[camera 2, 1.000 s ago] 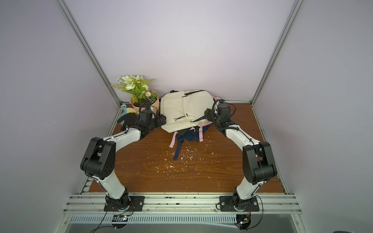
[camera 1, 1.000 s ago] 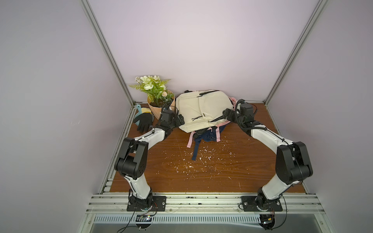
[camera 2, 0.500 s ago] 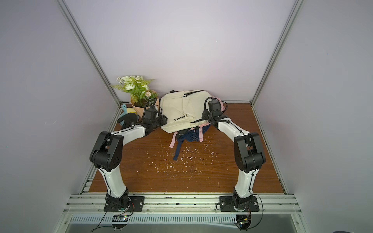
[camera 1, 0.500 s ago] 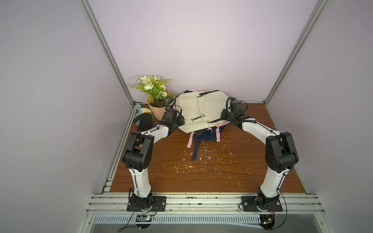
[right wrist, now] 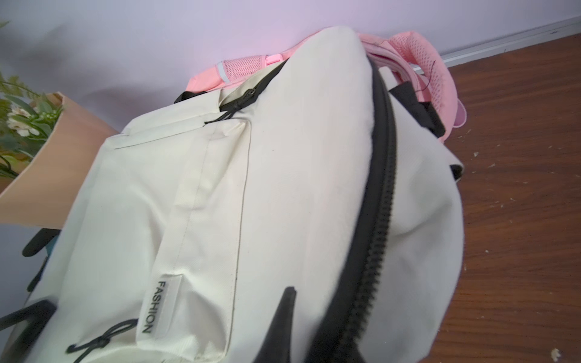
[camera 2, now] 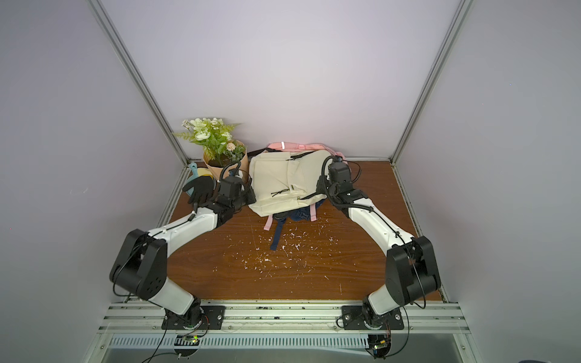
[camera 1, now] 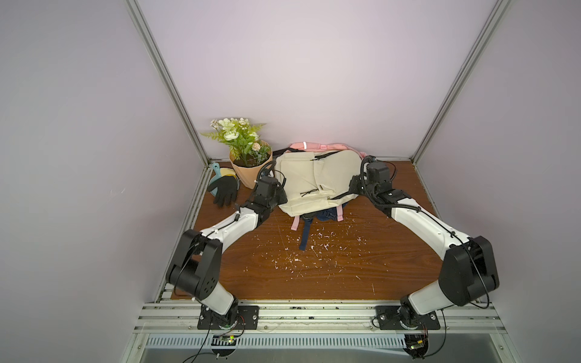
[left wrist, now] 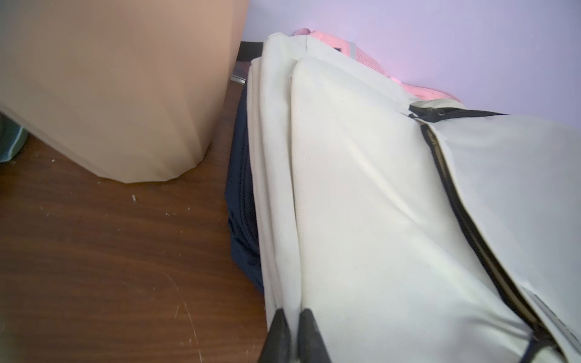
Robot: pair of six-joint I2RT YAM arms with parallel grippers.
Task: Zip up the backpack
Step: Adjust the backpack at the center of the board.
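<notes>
Backpack (camera 1: 317,182) on tabletop (camera 1: 345,273), lilac walls (camera 1: 298,78); left jaws tight on it, right jaws unclear.

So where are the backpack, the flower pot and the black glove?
backpack (camera 1: 298,179), in a top view, on its cream front panel.
flower pot (camera 1: 248,177), in a top view, on its tan wrap.
black glove (camera 1: 225,188), in a top view, on its palm.

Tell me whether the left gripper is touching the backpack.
Touching. Left wrist view shows the left gripper pinched on a fold of the backpack.
</notes>
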